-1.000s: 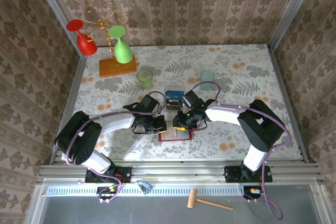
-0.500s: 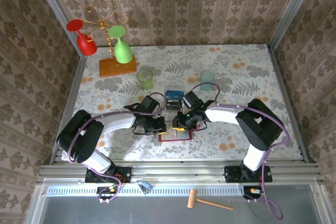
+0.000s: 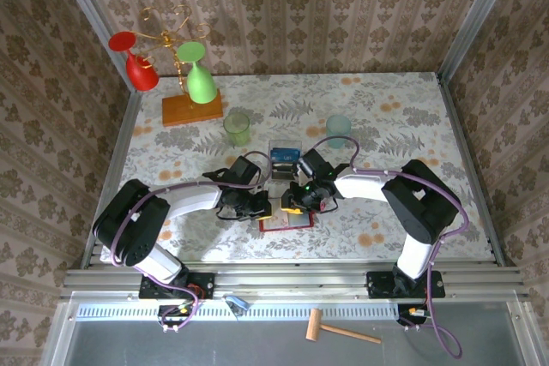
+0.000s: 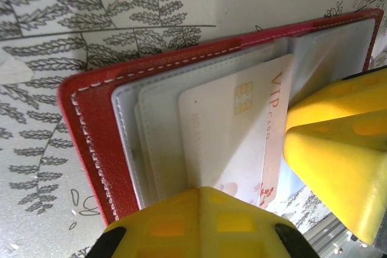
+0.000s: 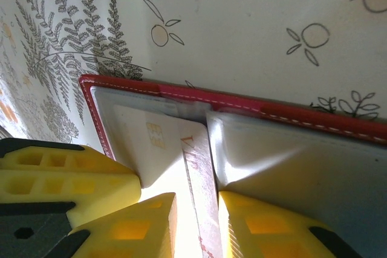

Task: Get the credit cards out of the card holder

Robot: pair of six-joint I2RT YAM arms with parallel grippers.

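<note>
The red card holder [image 3: 287, 222] lies open on the tablecloth between both grippers. Its grey clear pockets [image 4: 151, 131] hold a light credit card [image 4: 230, 131] with a gold chip and a pink VIP strip, partly slid out. My left gripper [image 3: 262, 206] is shut, its joined yellow tips [image 4: 202, 193] resting on the pocket pages at the holder's left half [image 4: 91, 143]. My right gripper [image 3: 296, 204] is slightly open; its fingers [image 5: 151, 228] stand either side of the card's pink strip [image 5: 199, 173]. The holder's red rim [image 5: 302, 116] runs behind it.
A clear plastic box [image 3: 284, 160] with blue cards stands just behind the holder. Further back are a green cup [image 3: 237, 129], a pale teal cup [image 3: 339, 130] and a rack [image 3: 176, 66] with red and green glasses. A wooden mallet [image 3: 343, 329] lies below the table's front rail.
Both grippers stay over the card holder. The right arm's elbow has drifted slightly to the left.
</note>
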